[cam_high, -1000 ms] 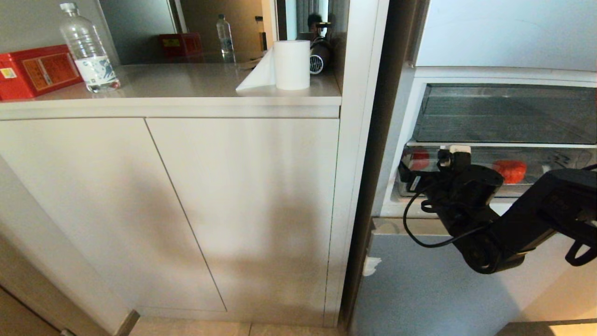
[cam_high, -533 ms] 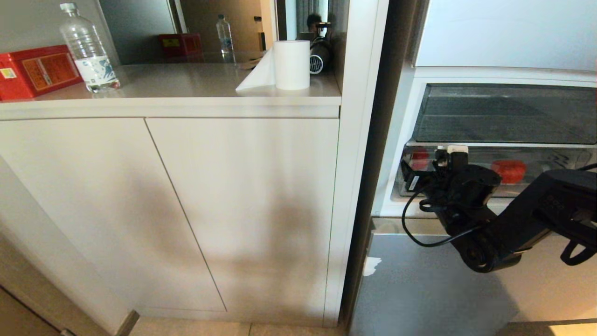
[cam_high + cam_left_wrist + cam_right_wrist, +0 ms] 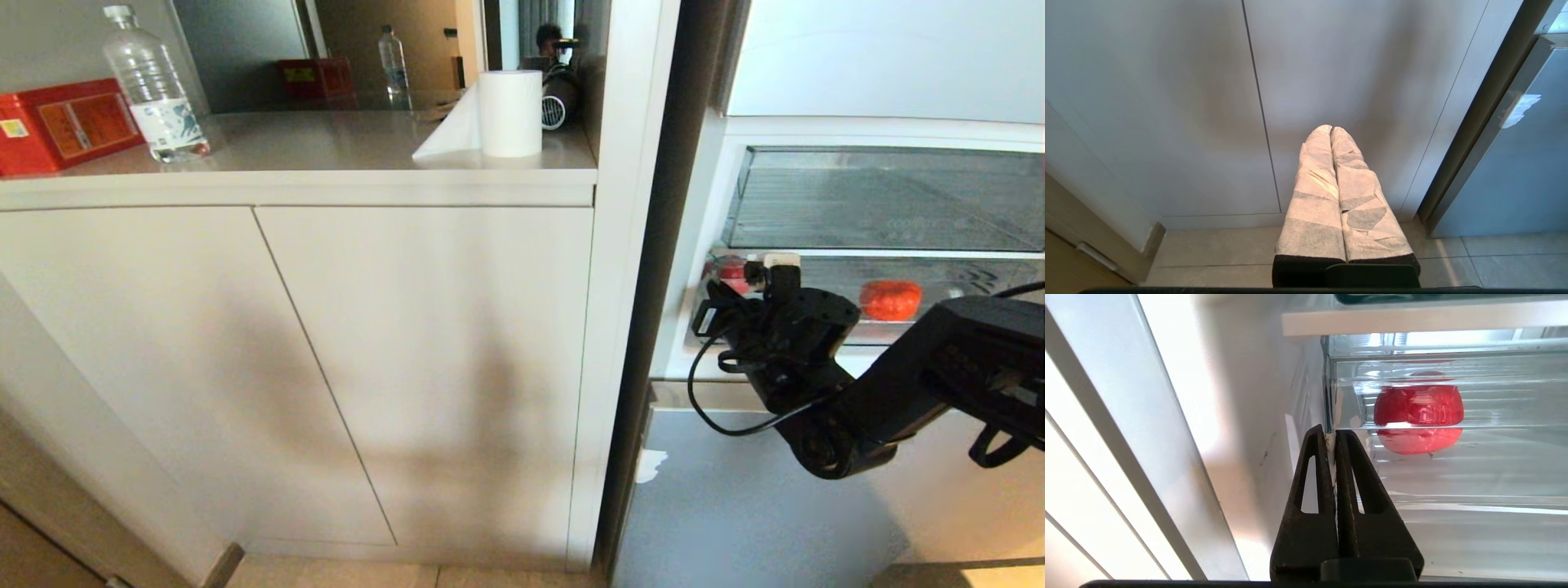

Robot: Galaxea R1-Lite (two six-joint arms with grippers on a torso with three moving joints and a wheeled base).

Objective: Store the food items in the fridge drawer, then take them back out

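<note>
Red-orange round food items (image 3: pixel 891 300) lie stored inside shallow clear plastic fridge drawer (image 3: pixel 1453 473); I see right gripper (image 3: pixel 1331 435) clamped on drawer's front corner; left gripper (image 3: pixel 1331 130) together, parked. Retrieval remains.

red food items (image 3: pixel 1418 412), clear ribbed drawer (image 3: pixel 1474 473)

The drawer (image 3: pixel 1453 465) is clear, glossy plastic with a ribbed bottom, holding 2 shiny red tomatoes (image 3: pixel 1419 412). Matt black right fingers (image 3: pixel 1310 486) contrast with the left gripper (image 3: pixel 1331 130), wrapped in white fibrous cloth. The cabinet (image 3: pixel 424 367) looks smooth and satin.
</note>
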